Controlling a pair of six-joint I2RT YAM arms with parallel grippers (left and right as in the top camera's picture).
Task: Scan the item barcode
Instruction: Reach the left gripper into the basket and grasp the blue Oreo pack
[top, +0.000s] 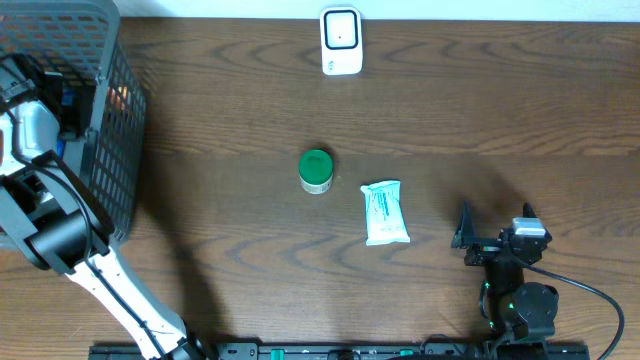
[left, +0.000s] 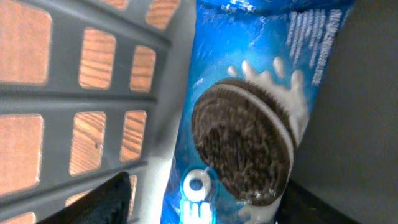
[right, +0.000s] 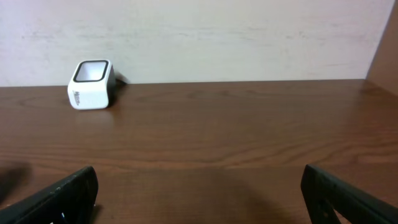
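The brown wooden table (top: 420, 120) carries a grey mesh basket (top: 115, 110) at its far left corner. From overhead the left arm (top: 60, 230) reaches into it, its tip lost behind the walls. Only the left wrist view looks inside: a blue cookie packet (left: 249, 93) lies against the basket wall, between the dark fingers of the left gripper (left: 211, 202), which stand partly apart; whether they press it I cannot tell. The right gripper (top: 496, 215) rests wide and empty near the front right. A white packet (top: 385, 212) and a green-lidded jar (top: 316, 170) sit mid-table, and the white scanner (top: 341, 41) stands at the far edge, well apart from the basket
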